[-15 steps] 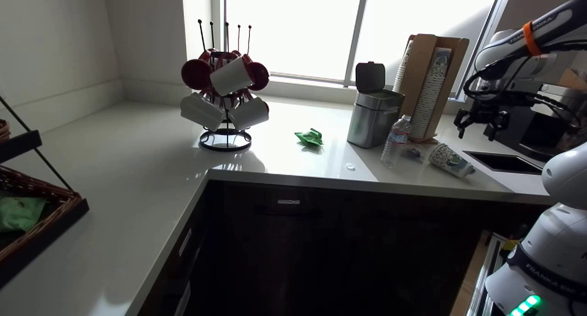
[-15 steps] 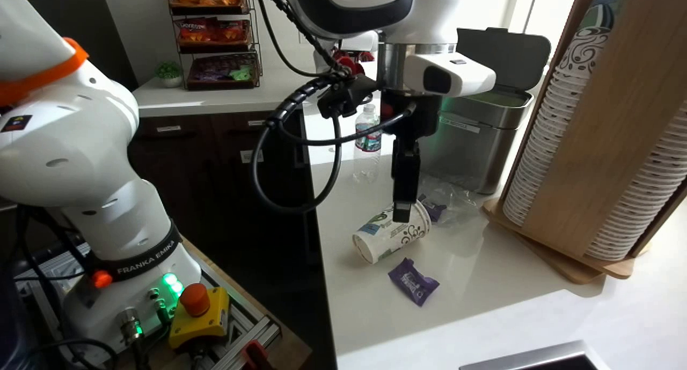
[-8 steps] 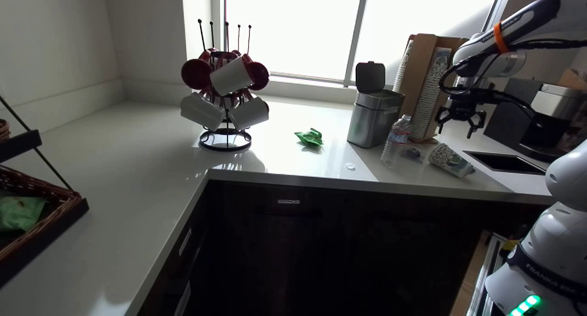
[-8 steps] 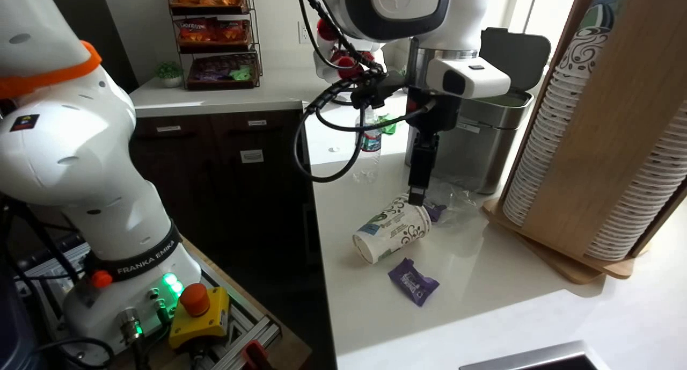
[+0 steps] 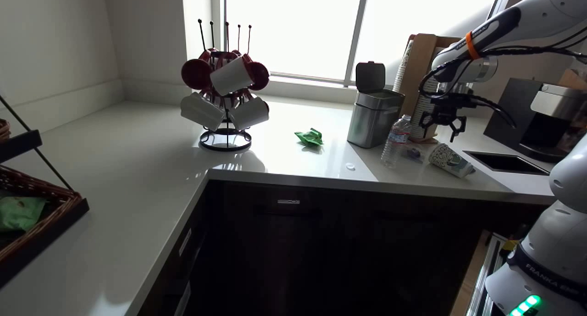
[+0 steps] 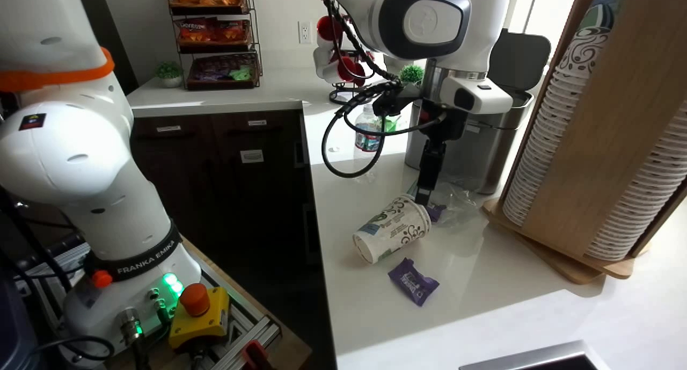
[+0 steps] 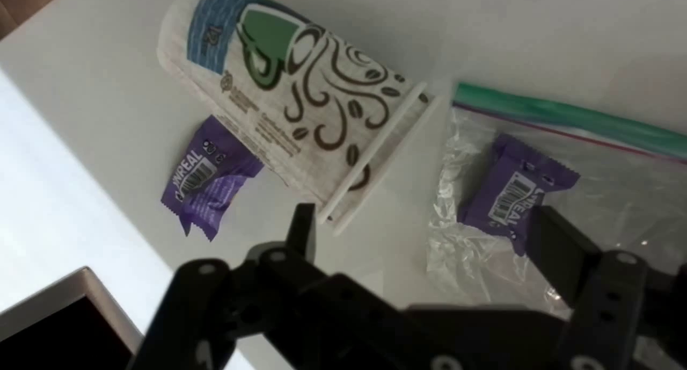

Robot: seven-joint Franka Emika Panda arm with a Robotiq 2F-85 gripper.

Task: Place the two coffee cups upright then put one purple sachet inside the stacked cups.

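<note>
Two stacked cups (image 7: 295, 99) lie sideways near worktop (image 6: 370, 321) front edge; uprighting looks in hand, so spread, empty gripper (image 7: 424, 230) should next align over them and descend.

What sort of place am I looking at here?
Probably an office break room or shared kitchen, going by the snack rack, the wooden holder of stacked paper cups, and the mugs hanging on a stand.

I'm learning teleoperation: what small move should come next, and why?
Probably shift the open end effector towards the stacked cups: it holds nothing, and they lie on their side, so they need uprighting before a purple sachet goes in.
</note>
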